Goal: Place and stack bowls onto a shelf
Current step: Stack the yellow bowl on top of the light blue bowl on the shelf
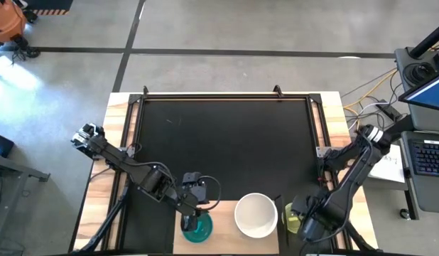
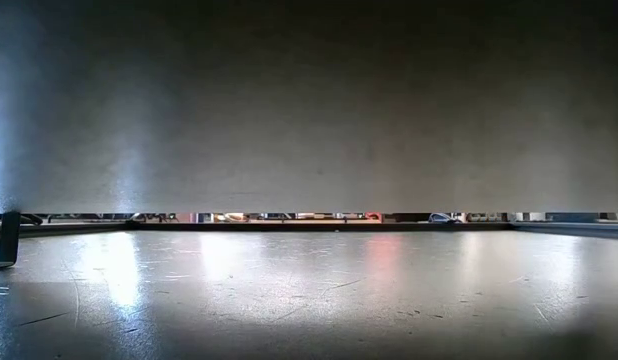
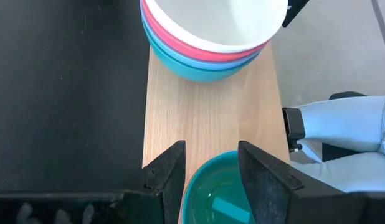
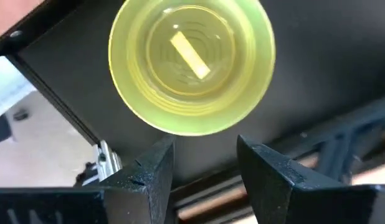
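1. Two grippers are seen low at the near edge of the table. The left gripper (image 3: 210, 171) is held with its fingers spread, one either side of the far rim of the teal bowl (image 3: 218, 194); nothing is gripped. The bowl rests on the shelf (image 3: 211, 109) toward its near-left end.
2. The right gripper (image 4: 205, 165) is also spread and empty, just beside the yellow-green bowl (image 4: 191, 65), which appears to lie on dark matting at the near right.
3. A risk is judged here: if the left fingers were closed off-centre, the teal bowl's rim could be pushed and the bowl slid off the shelf's narrow edge.
4. Between the teal bowl and the stack (image 3: 208, 37), topped by the white bowl (image 1: 256, 215), only a short strip of bare wood is left, so the stack could be knocked.
5. Farther off, the black mat (image 1: 226, 142) is bare, and ample room is offered there.
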### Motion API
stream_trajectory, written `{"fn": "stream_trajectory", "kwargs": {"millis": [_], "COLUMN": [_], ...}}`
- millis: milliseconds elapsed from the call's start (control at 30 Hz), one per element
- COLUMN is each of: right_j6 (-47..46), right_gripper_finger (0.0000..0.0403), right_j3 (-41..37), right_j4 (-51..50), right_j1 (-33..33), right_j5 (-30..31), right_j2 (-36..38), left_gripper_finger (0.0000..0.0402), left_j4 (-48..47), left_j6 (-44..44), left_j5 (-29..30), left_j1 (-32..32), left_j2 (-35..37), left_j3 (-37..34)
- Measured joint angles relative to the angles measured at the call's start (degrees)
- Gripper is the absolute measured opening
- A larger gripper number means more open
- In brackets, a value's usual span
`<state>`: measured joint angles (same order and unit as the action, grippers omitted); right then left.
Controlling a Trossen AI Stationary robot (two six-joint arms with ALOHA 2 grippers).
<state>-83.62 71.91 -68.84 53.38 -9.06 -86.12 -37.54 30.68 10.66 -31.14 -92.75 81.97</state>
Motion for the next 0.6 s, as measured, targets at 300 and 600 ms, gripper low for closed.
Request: {"fn": "stream_trajectory", "kwargs": {"millis": [300, 600], "right_j6": [-7.37, -13.36], "right_gripper_finger": [0.0164, 0.0164], "right_j3": [-16.96, -30.12], "right_j4": [12.37, 22.14], "right_j1": [0.02, 0.01], "right_j5": [2.43, 4.89], "right_j2": [9.34, 15.55], "left_gripper_finger": [0.013, 0.013], "left_j4": [-0.7, -1.11], "left_j6": [-0.44, -0.86], "left_j5": [0.0, 0.05], "left_j1": [0.0, 0.0], "left_j2": [0.0, 0.0], "left_j3": [0.0, 0.0]}}
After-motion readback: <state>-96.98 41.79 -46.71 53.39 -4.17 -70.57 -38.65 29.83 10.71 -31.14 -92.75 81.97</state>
